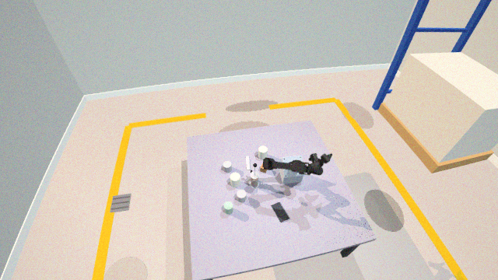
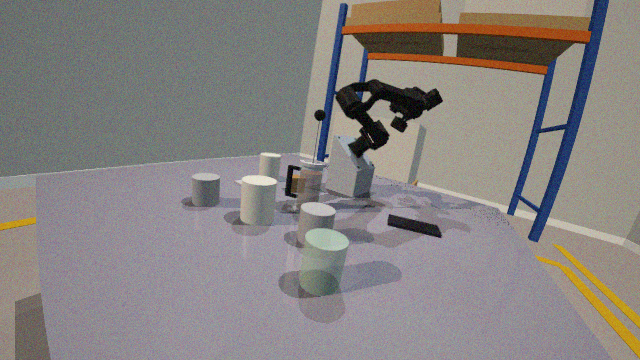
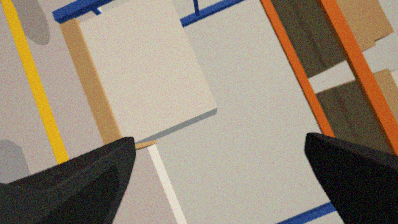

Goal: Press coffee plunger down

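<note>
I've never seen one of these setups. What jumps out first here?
Probably the black arm folded up above its grey base, its tool open and pointing away from the table. Next, the coffee press in front of it, its plunger knob standing high on a thin rod, ringed by pale cylinders.

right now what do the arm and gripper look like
The arm is dull black all over, made of blocky, rounded links, and rises from a pale grey wedge-shaped base. No cables, stripes or lettering show at this size. In the wrist view the gripper has two dark charcoal fingers, broad, smooth and tapering to points, with no visible pads or markings.
</note>
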Controlling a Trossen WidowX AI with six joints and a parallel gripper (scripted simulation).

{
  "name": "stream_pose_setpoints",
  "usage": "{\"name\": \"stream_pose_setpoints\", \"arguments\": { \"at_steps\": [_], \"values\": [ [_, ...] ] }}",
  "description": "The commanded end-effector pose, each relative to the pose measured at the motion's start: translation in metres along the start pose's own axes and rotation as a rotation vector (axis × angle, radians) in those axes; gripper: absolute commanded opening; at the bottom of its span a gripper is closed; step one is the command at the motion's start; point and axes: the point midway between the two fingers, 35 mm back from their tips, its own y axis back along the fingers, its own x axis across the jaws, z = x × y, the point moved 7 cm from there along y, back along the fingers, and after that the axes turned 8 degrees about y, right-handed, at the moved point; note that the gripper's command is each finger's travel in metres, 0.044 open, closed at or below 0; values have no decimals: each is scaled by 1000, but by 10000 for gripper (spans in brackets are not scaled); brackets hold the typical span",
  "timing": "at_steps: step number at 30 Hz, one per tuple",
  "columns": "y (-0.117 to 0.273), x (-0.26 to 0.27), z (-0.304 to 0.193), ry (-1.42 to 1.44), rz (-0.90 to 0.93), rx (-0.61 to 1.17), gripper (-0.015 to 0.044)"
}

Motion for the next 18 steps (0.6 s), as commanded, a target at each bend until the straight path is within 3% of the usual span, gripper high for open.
{"name": "stream_pose_setpoints", "arguments": {
  "at_steps": [1, 5, 18],
  "values": [
    [0, 0, -1, -6, 4, 5, 426],
    [1, 7, -14, -95, 53, 82, 440],
    [40, 48, -78, -604, 209, 572, 440]
  ]
}}
